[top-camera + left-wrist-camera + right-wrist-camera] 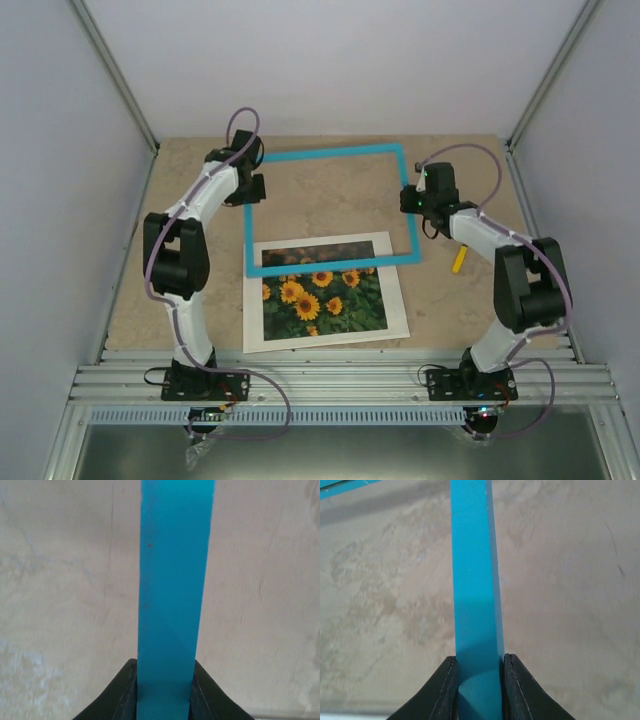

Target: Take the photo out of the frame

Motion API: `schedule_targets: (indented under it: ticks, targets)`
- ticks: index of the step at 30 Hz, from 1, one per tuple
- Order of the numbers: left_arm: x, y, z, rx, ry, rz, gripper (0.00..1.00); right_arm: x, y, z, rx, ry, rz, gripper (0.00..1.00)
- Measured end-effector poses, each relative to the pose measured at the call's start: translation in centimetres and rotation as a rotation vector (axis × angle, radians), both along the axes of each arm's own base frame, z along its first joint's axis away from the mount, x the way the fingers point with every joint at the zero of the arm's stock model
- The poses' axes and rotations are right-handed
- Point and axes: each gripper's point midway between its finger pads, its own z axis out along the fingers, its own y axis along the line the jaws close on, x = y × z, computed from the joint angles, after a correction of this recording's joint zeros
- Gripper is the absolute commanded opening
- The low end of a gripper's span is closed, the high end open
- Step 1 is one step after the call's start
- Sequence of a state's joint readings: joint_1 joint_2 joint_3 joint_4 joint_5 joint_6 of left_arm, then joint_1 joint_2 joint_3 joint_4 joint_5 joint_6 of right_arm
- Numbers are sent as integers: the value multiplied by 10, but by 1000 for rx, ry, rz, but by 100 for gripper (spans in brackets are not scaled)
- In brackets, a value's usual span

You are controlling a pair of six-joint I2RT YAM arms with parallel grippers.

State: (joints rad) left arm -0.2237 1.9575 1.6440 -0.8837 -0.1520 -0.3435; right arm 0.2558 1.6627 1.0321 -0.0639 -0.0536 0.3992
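The turquoise-blue frame (330, 152) is held between both grippers over the beige table. My left gripper (252, 188) is shut on its left bar, which runs up the left wrist view (172, 580) between the black fingers (125, 690). My right gripper (412, 200) is shut on its right bar, seen in the right wrist view (472, 580) between its fingers (517, 685). The sunflower photo (322, 300) lies flat on the table, surrounded by a white sheet (395, 325). The frame's near bar crosses over the photo's upper part.
A small yellow object (458, 260) lies on the table just right of the frame's near right corner. Grey walls close in the table at the left, right and back. A metal rail (340, 380) runs along the near edge by the arm bases.
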Motion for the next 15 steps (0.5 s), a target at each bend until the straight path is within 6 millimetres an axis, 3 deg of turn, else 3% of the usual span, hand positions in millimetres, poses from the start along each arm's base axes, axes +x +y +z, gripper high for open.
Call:
schedule_targets:
  ticks: [11, 15]
  targets:
    - [95, 10, 6, -14, -144, 4, 0, 99, 13, 6, 41, -118, 36, 1]
    - [118, 16, 10, -28, -198, 8, 0, 121, 18, 12, 44, -163, 50, 3]
